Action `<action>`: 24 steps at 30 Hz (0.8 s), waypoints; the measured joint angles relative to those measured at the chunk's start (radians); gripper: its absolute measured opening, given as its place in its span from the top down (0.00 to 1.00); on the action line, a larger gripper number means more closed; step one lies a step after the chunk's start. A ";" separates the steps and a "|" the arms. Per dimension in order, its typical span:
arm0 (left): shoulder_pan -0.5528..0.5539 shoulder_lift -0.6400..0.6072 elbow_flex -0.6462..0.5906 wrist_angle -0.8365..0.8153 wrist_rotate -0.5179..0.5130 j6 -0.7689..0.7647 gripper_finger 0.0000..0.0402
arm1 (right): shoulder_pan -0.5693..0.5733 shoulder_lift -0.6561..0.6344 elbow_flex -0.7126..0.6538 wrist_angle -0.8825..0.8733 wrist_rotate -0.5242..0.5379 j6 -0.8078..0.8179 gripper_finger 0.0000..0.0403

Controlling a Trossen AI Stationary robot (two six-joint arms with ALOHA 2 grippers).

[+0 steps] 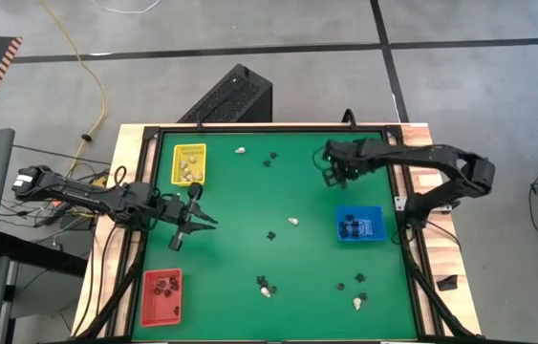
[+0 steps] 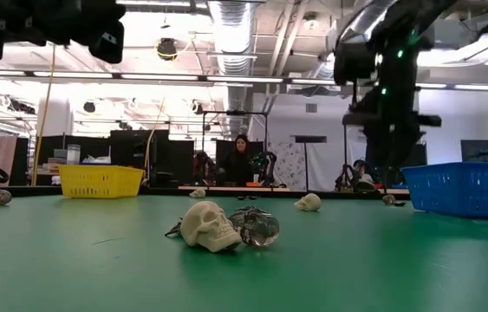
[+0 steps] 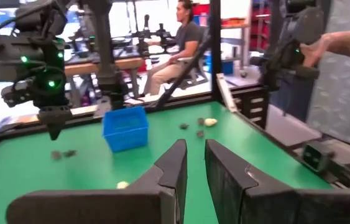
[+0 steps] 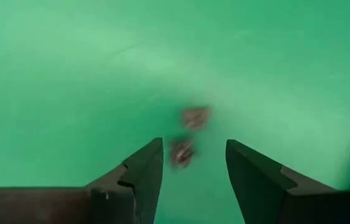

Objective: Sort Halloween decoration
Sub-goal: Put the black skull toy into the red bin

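While the left hand [image 1: 195, 218] is waiting narrowly parted and empty at mid-left, the right hand [image 4: 193, 163] is hovering open over two small dark trinkets [image 4: 187, 134] at the table's [image 1: 249, 201] upper right, apparently light, rigid, best pinched across their bodies.

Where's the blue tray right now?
In the high view the blue tray sits on the right side of the green mat, below the right gripper, with dark trinkets inside and a cream skull to its left.
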 joint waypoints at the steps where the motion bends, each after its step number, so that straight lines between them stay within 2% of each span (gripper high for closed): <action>1: 0.000 0.000 0.000 -0.003 -0.019 0.000 0.88 | -0.030 0.014 0.000 0.004 -0.002 0.000 0.49; 4: 0.000 0.000 0.000 -0.014 -0.047 -0.005 0.88 | -0.076 0.053 0.000 0.025 -0.031 -0.004 0.49; 9: 0.000 0.000 -0.001 -0.053 -0.041 0.030 0.88 | -0.086 0.118 0.000 0.060 -0.069 -0.022 0.49; 18: 0.000 0.000 -0.001 -0.055 -0.046 0.113 0.88 | -0.094 0.245 0.000 0.091 -0.066 -0.027 0.49; 24: 0.000 0.000 -0.001 -0.056 -0.047 0.113 0.88 | -0.096 0.271 0.001 0.136 -0.065 -0.057 0.51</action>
